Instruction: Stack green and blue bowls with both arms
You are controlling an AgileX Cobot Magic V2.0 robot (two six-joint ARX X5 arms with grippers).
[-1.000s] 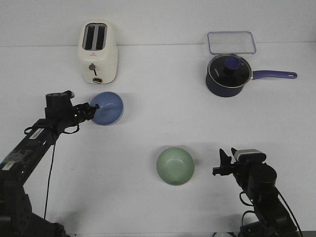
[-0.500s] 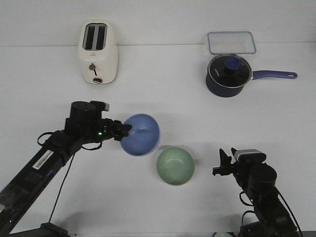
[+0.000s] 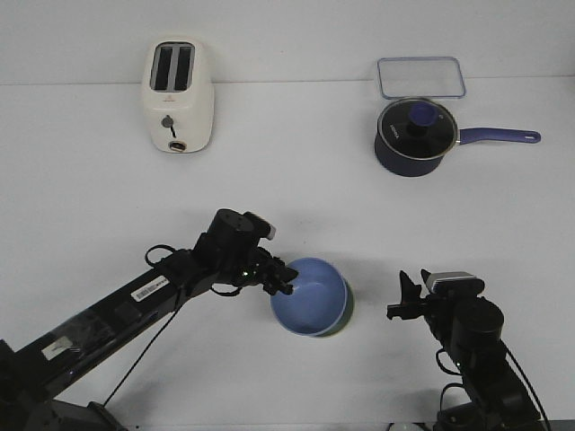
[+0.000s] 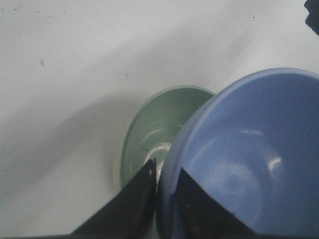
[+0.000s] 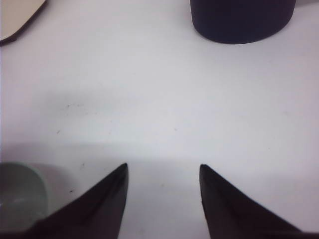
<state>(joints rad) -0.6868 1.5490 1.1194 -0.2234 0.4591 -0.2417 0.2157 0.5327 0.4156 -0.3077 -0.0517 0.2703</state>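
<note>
The blue bowl (image 3: 310, 294) sits over the green bowl (image 3: 347, 310), of which only a thin green edge shows at the right in the front view. My left gripper (image 3: 286, 280) is shut on the blue bowl's back-left rim. In the left wrist view the two fingers pinch the blue bowl's (image 4: 249, 159) rim, and the green bowl (image 4: 154, 129) lies just beneath and beside it; I cannot tell whether the two touch. My right gripper (image 3: 402, 301) is open and empty, to the right of the bowls. In the right wrist view (image 5: 163, 172) a bit of the green bowl (image 5: 20, 191) shows.
A cream toaster (image 3: 178, 96) stands at the back left. A dark navy saucepan (image 3: 415, 136) with a glass lid and a clear lidded container (image 3: 420, 75) stand at the back right. The saucepan's base also shows in the right wrist view (image 5: 241, 20).
My left arm has carried the blue bowl from the table's left to the right and towards the front, until it covers the green bowl. The right arm has not moved.
</note>
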